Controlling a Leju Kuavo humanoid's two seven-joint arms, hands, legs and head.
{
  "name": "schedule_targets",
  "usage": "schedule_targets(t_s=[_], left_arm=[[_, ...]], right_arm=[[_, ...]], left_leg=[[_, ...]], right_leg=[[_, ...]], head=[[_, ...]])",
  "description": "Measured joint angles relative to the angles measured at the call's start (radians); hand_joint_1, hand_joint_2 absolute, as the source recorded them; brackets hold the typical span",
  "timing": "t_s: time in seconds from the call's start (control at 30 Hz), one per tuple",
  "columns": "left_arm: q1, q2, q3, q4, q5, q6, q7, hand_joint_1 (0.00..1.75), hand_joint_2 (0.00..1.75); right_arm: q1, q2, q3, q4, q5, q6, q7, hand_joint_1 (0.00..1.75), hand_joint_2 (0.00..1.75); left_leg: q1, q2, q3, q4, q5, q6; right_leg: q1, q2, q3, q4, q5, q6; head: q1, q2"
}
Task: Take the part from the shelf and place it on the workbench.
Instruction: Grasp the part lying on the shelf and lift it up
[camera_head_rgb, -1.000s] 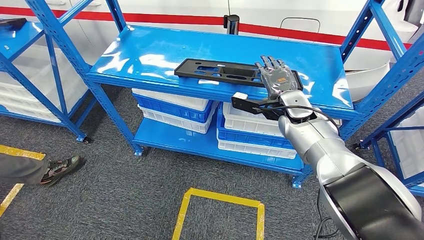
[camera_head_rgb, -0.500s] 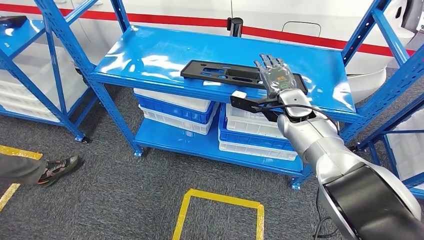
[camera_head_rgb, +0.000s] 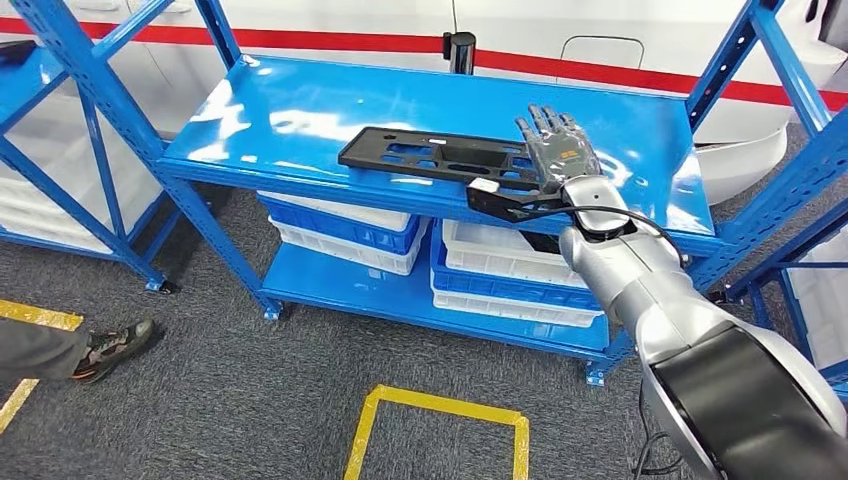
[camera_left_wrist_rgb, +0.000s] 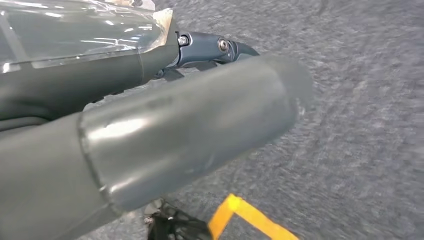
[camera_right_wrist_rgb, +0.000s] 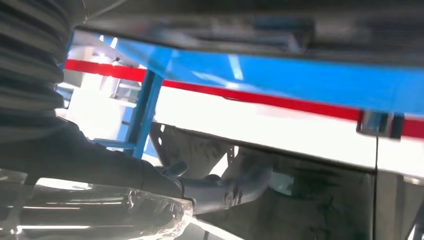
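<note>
On the shelf (camera_head_rgb: 300, 110), part (camera_head_rgb: 430, 157) under spread fingers (camera_head_rgb: 545, 125) (right hand (camera_head_rgb: 562, 152)).

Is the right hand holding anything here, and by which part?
The right hand lies flat, fingers extended, over the right end of the flat black slotted plastic part on the blue shelf. No closed grip is visible.

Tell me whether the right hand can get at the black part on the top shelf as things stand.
Probably yes. The right hand is already over the near right end of the black part on the blue shelf, its fingers spread flat above it. Nothing stands between them, though a closed grip is not visible.
</note>
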Motion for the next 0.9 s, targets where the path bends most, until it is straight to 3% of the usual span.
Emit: schedule_targets(t_s=[0.07, 0.1, 0.13, 0.17, 0.23, 0.27, 0.3, 0.4, 0.47, 0.6, 0.63, 0.67, 0.73, 0.8, 0.9], left_arm=[[0.000, 0.001, 0.000, 0.000, 0.000, 0.000, 0.000, 0.00, 0.00], [0.001, 0.001, 0.000, 0.000, 0.000, 0.000, 0.000, 0.00, 0.00], [0.003, 0.001, 0.000, 0.000, 0.000, 0.000, 0.000, 0.00, 0.00], [0.004, 0.002, 0.001, 0.000, 0.000, 0.000, 0.000, 0.00, 0.00], [0.005, 0.003, 0.001, 0.000, 0.000, 0.000, 0.000, 0.00, 0.00], [0.004, 0.004, 0.001, 0.000, 0.000, 0.000, 0.000, 0.00, 0.00], [0.003, 0.005, 0.001, 0.000, 0.000, 0.000, -0.001, 0.00, 0.00], [0.001, 0.006, 0.002, 0.000, 0.000, -0.001, -0.005, 0.00, 0.00], [0.001, 0.004, 0.004, 0.000, 0.001, -0.007, -0.019, 0.00, 0.00], [0.000, 0.002, 0.006, 0.000, -0.004, -0.005, -0.051, 0.00, 0.00], [0.000, 0.002, 0.006, 0.000, -0.005, -0.004, -0.053, 0.00, 0.00], [0.001, 0.001, 0.006, 0.000, -0.005, -0.003, -0.054, 0.00, 0.00], [0.001, -0.001, 0.006, 0.000, -0.006, -0.002, -0.054, 0.00, 0.00], [0.001, -0.002, 0.006, 0.000, -0.006, -0.002, -0.053, 0.00, 0.00], [0.001, -0.003, 0.007, 0.001, -0.007, -0.002, -0.052, 0.00, 0.00]], right_arm=[[0.002, 0.002, 0.000, 0.000, 0.000, 0.000, -0.001, 0.00, 1.75], [0.004, 0.002, 0.000, 0.000, 0.000, 0.000, -0.001, 0.00, 1.75], [0.006, 0.003, 0.000, 0.000, 0.000, 0.000, -0.001, 0.00, 1.75], [0.006, 0.004, 0.000, 0.000, 0.000, 0.000, -0.001, 0.00, 1.75], [0.006, 0.004, 0.000, 0.001, 0.000, 0.000, -0.001, 0.00, 1.75], [0.004, 0.004, 0.000, 0.001, 0.000, 0.000, -0.001, 0.00, 1.75], [0.003, 0.004, 0.000, 0.001, 0.000, 0.000, -0.001, 0.00, 1.75], [0.001, 0.004, -0.001, 0.000, -0.001, 0.000, -0.003, 0.00, 1.75], [-0.001, 0.003, -0.003, 0.000, -0.003, 0.000, -0.007, 0.00, 1.75], [0.016, -0.001, -0.005, 0.001, -0.005, 0.000, -0.027, 0.00, 1.75], [0.023, -0.001, -0.005, 0.002, -0.005, 0.000, -0.029, 0.00, 1.75], [0.029, -0.002, -0.006, 0.002, -0.005, 0.000, -0.031, 0.00, 1.75], [0.034, -0.002, -0.006, 0.002, -0.004, 0.000, -0.032, 0.00, 1.75], [0.034, -0.002, -0.006, 0.003, -0.002, 0.003, -0.037, 0.00, 1.75], [0.036, 0.005, -0.006, 0.003, 0.001, 0.009, -0.047, 0.00, 1.75]], left_leg=[[0.001, 0.007, -0.106, 0.147, -0.031, -0.008], [0.001, 0.008, -0.152, 0.194, -0.029, -0.009], [0.001, 0.008, -0.179, 0.202, -0.006, -0.007], [0.001, 0.008, -0.185, 0.167, 0.039, -0.004], [-0.001, 0.010, -0.152, 0.035, 0.144, 0.008], [-0.004, 0.011, -0.131, -0.026, 0.174, 0.014], [-0.007, 0.012, -0.117, -0.062, 0.186, 0.020], [-0.011, 0.012, -0.101, -0.089, 0.178, 0.035], [-0.009, 0.010, -0.087, -0.097, 0.178, 0.046], [-0.011, 0.003, -0.072, -0.100, 0.168, 0.061], [-0.011, 0.000, -0.068, -0.100, 0.164, 0.062], [-0.012, -0.003, -0.063, -0.099, 0.160, 0.062], [-0.013, -0.007, -0.050, -0.099, 0.151, 0.058], [-0.014, -0.009, -0.042, -0.097, 0.142, 0.050], [-0.015, -0.010, -0.043, -0.093, 0.134, 0.042]], right_leg=[[0.001, 0.000, 0.014, 0.000, -0.014, -0.006], [0.002, 0.000, 0.022, 0.000, -0.021, -0.007], [0.002, 0.000, 0.031, 0.000, -0.028, -0.006], [0.002, 0.000, 0.042, 0.000, -0.036, -0.005], [0.003, 0.001, 0.064, -0.002, -0.051, 0.001], [0.005, 0.001, 0.071, -0.003, -0.058, 0.006], [0.007, 0.001, 0.076, -0.005, -0.063, 0.011], [0.015, 0.000, 0.083, -0.003, -0.067, 0.029], [0.017, -0.002, 0.068, 0.035, -0.086, 0.034], [0.016, -0.002, -0.066, 0.262, -0.162, 0.029], [0.016, -0.003, -0.085, 0.279, -0.160, 0.034], [0.017, -0.003, -0.088, 0.260, -0.143, 0.041], [0.016, -0.003, -0.048, 0.131, -0.070, 0.056], [0.021, -0.003, -0.009, 0.016, -0.019, 0.048], [0.025, -0.004, 0.010, -0.017, 0.003, 0.021]], head=[[-0.001, 0.000], [-0.001, 0.000], [-0.001, 0.000], [-0.001, 0.000], [-0.001, 0.000], [0.000, 0.000], [0.000, 0.000], [0.000, 0.000], [0.002, 0.000], [0.003, 0.000], [0.003, 0.000], [0.003, 0.000], [0.003, 0.000], [0.004, 0.000], [0.006, 0.000]])
